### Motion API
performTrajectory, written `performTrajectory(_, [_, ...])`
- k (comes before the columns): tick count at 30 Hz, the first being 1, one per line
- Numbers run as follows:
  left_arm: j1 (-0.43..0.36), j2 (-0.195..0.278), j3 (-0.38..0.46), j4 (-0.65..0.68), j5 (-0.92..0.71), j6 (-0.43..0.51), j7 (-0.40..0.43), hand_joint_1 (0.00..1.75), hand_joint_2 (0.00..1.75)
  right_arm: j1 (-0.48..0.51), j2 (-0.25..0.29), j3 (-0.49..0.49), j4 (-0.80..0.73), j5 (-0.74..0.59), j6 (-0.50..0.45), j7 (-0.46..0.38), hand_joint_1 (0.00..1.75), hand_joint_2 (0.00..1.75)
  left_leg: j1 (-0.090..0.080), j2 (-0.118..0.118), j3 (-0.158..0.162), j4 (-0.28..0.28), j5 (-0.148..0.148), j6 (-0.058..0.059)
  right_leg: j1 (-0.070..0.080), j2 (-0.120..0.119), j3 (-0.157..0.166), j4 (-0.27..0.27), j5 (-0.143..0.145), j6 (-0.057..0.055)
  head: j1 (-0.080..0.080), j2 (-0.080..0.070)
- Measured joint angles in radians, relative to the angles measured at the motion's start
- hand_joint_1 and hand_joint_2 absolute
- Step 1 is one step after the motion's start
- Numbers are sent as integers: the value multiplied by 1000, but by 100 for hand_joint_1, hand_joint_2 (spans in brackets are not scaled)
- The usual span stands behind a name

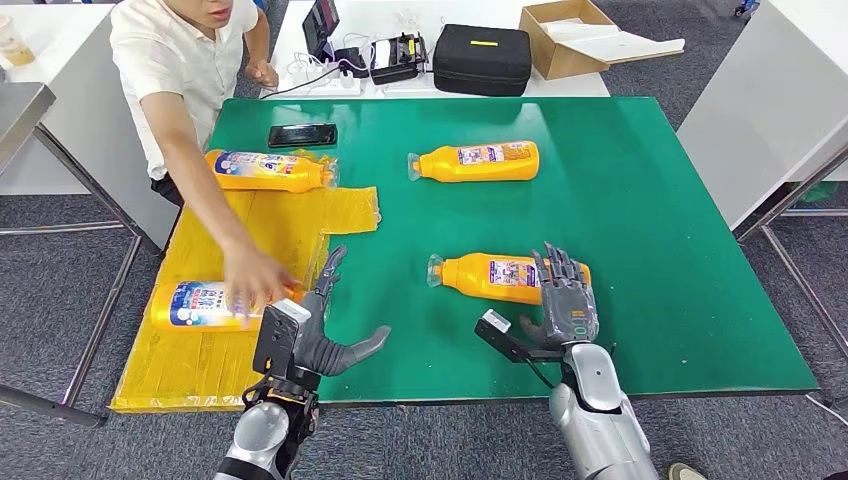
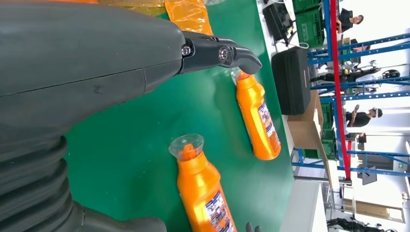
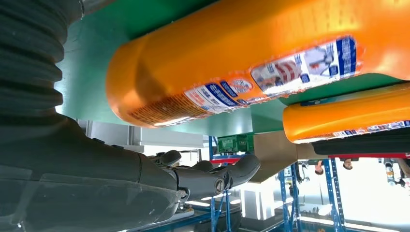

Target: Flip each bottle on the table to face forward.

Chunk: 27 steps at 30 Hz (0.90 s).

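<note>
Several orange bottles lie on their sides on the green table (image 1: 660, 220). The near middle bottle (image 1: 490, 277) (image 3: 251, 53) has its cap pointing left. My right hand (image 1: 565, 297) (image 3: 121, 183) is at its base end, fingers spread over it and not closed around it. A second bottle (image 1: 475, 161) (image 2: 258, 121) (image 3: 348, 118) lies farther back. Two more bottles (image 1: 270, 170) (image 1: 195, 305) rest on a yellow sheet (image 1: 280, 225) at the left. A person's hand (image 1: 255, 280) lies on the nearer of these. My left hand (image 1: 320, 335) (image 2: 96, 63) is open beside the sheet's edge, holding nothing.
A person in a white shirt (image 1: 185, 60) leans in at the far left. A black phone (image 1: 302, 134) lies on the far left of the table. Behind the table stand a black case (image 1: 482, 58), a cardboard box (image 1: 570, 35) and cables. The table's front edge is just under my hands.
</note>
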Motion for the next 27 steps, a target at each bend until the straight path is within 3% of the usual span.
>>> performTrajectory(10, [-1, 0, -9, 0, -8, 3, 0, 0, 175, -35, -24, -1, 44, 60, 45, 74, 0, 175, 0, 0, 0, 0, 0, 0, 0, 0, 0, 0, 0, 0, 0, 0])
performTrajectory(27, [-2, 0, -13, 1, -9, -7, 10, 0, 175, -106, -60, -61, 149, 62, 33, 85, 0, 175, 0, 0, 0, 0, 0, 0, 0, 0, 0, 0, 0, 0, 0, 0])
